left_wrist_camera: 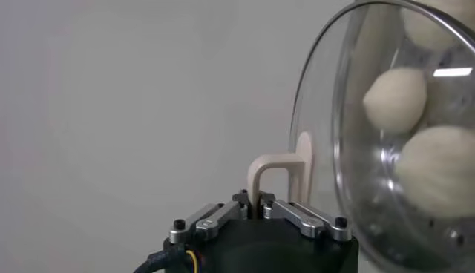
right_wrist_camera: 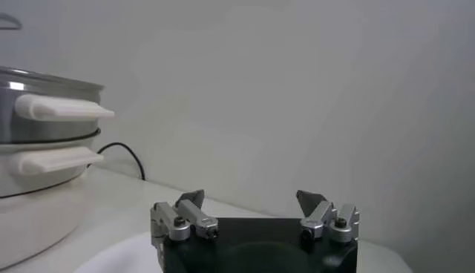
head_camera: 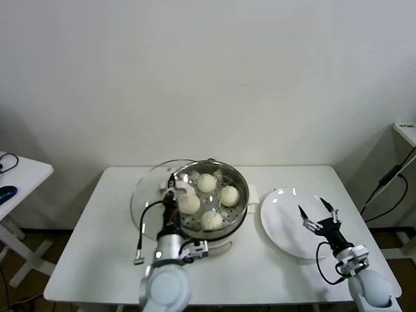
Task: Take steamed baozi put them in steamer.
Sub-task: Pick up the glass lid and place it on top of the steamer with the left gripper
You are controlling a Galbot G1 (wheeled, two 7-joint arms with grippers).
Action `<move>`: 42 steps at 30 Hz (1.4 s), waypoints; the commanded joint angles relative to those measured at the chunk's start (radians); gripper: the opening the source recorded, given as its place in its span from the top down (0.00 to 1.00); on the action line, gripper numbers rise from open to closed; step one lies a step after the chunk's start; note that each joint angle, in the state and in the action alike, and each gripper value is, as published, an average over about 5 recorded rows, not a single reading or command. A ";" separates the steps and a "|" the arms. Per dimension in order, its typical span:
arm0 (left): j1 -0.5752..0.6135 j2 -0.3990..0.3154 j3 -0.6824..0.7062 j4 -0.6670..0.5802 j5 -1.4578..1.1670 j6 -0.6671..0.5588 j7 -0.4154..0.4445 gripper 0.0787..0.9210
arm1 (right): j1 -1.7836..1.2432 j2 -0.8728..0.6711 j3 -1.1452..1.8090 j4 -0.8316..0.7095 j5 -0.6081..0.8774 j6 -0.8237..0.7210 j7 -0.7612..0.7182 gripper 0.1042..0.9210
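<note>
At lower centre-left of the head view, my left gripper (head_camera: 171, 192) is clamped on the white handle (left_wrist_camera: 276, 172) of the glass lid (head_camera: 144, 195), tilted against the steamer (head_camera: 239, 208). Four steamed baozi (head_camera: 207, 182) lie inside on its perforated tray. They look soft and light; grip gently around the dome. At lower right, my right gripper (head_camera: 318, 212) hangs spread over the bare plate (head_camera: 276, 218).

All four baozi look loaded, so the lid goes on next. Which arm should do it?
Left. Its gripper is shut on the lid handle beside the steamer. The right gripper hangs open over the plate.
</note>
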 commanded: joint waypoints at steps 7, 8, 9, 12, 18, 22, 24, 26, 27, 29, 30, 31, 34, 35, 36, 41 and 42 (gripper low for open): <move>-0.125 -0.073 0.095 0.127 0.031 0.039 0.091 0.91 | 0.006 0.020 0.012 -0.016 -0.030 0.002 -0.001 0.12; -0.128 -0.076 0.094 0.129 0.034 0.040 0.097 0.91 | 0.006 0.022 0.013 -0.017 -0.031 0.002 -0.001 0.12; -0.133 -0.080 0.096 0.133 0.037 0.041 0.102 0.91 | 0.006 0.023 0.014 -0.018 -0.033 0.003 -0.002 0.12; -0.146 -0.088 0.101 0.148 0.046 0.041 0.111 0.91 | 0.008 0.028 0.016 -0.020 -0.037 0.004 -0.002 0.12; -0.166 -0.104 0.112 0.174 0.052 0.040 0.116 0.91 | 0.008 0.033 0.023 -0.026 -0.041 0.008 -0.005 0.12; -0.175 -0.112 0.119 0.184 0.061 0.038 0.121 0.91 | 0.008 0.033 0.028 -0.029 -0.042 0.010 -0.007 0.12; -0.180 -0.116 0.119 0.191 0.065 0.036 0.125 0.91 | 0.008 0.033 0.030 -0.030 -0.043 0.012 -0.009 0.12; -0.183 -0.116 0.117 0.197 0.067 0.036 0.128 0.91 | 0.007 0.033 0.031 -0.029 -0.045 0.013 -0.011 0.12; -0.184 -0.116 0.115 0.200 0.067 0.035 0.129 0.91 | 0.007 0.034 0.032 -0.029 -0.046 0.014 -0.012 0.12; -0.186 -0.115 0.113 0.204 0.068 0.033 0.130 0.91 | 0.007 0.036 0.033 -0.030 -0.047 0.015 -0.013 0.12; -0.187 -0.115 0.112 0.206 0.069 0.032 0.130 0.91 | 0.007 0.038 0.034 -0.031 -0.047 0.016 -0.014 0.12; -0.187 -0.115 0.112 0.209 0.070 0.030 0.130 0.91 | 0.007 0.040 0.034 -0.032 -0.048 0.016 -0.015 0.12; -0.189 -0.113 0.110 0.217 0.072 0.026 0.130 0.91 | 0.007 0.045 0.035 -0.032 -0.049 0.017 -0.017 0.12; -0.190 -0.113 0.109 0.220 0.072 0.025 0.130 0.91 | 0.007 0.046 0.036 -0.032 -0.050 0.018 -0.018 0.12; -0.191 -0.112 0.109 0.222 0.071 0.025 0.130 0.91 | 0.007 0.047 0.036 -0.032 -0.051 0.018 -0.019 0.12; -0.198 -0.114 0.110 0.231 0.070 0.023 0.128 0.91 | 0.007 0.053 0.040 -0.034 -0.058 0.021 -0.021 0.12; -0.200 -0.114 0.109 0.232 0.070 0.023 0.128 0.91 | 0.006 0.054 0.040 -0.034 -0.060 0.021 -0.021 0.12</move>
